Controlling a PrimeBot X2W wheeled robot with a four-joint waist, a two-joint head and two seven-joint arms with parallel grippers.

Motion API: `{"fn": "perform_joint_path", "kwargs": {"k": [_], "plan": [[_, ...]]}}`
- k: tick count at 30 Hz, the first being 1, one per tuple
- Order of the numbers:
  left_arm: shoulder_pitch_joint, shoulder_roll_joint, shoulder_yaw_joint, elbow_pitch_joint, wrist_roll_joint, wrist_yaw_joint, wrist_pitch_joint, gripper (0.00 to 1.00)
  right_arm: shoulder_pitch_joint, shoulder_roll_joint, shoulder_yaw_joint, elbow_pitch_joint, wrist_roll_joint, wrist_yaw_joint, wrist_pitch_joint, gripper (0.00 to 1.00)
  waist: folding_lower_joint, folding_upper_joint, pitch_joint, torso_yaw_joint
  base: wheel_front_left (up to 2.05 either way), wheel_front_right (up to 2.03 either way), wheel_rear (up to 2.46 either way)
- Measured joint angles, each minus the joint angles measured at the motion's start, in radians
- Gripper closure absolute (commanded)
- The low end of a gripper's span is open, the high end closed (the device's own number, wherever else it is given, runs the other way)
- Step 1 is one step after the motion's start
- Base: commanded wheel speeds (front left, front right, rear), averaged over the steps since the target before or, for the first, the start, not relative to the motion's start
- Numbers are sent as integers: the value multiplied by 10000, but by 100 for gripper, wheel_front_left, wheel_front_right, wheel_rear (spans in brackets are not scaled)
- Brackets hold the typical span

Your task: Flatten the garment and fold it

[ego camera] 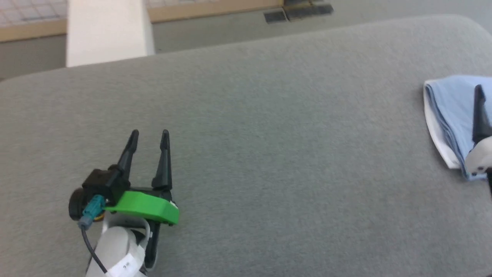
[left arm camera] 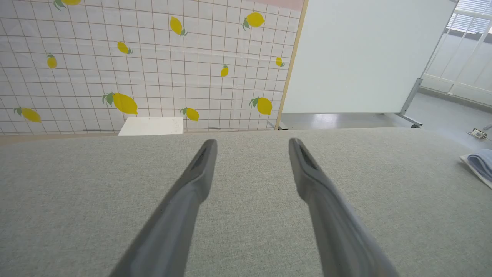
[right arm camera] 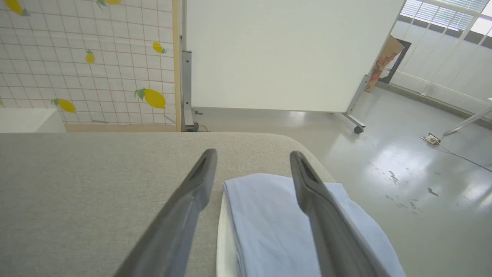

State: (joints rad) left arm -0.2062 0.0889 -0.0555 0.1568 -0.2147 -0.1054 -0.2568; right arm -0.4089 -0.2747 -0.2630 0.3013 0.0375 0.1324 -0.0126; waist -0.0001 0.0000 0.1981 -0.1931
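The garment (ego camera: 451, 111) is a folded light blue bundle with a white edge, lying at the far right of the grey table (ego camera: 246, 115). The left wrist view catches a corner of the garment (left arm camera: 480, 163) far off to the right. My right gripper (right arm camera: 253, 156) hovers over the garment (right arm camera: 269, 219), jaws wide apart and open, with the cloth lying flat beneath them; one dark finger (ego camera: 479, 111) of it shows at the head view's right border. My left gripper (ego camera: 149, 134) stands open at the lower left over bare table, far from the cloth, and the left gripper (left arm camera: 251, 142) holds nothing.
The table's rounded right corner (right arm camera: 307, 154) lies just beyond the garment, with shiny floor (right arm camera: 403, 161) past it. A wheeled whiteboard (right arm camera: 284, 54) and a lemon-patterned wall (left arm camera: 146, 65) stand behind. A white block (ego camera: 105, 30) rises beyond the far edge.
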Motion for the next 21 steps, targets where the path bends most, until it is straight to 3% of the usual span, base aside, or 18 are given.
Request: {"fn": "perform_joint_path", "kwargs": {"k": [11,21], "plan": [[487,-268,25,414,-86,-10,-4,0,2321,1551,832,-2403,506,0,-711,0,0,0,-1133,1246,0,0,0],[776,-328,-142,587,-128,-10,-4,0,3730,1956,1496,-2777,499,0,-1114,0,0,0,-1744,1964,0,0,0]]}}
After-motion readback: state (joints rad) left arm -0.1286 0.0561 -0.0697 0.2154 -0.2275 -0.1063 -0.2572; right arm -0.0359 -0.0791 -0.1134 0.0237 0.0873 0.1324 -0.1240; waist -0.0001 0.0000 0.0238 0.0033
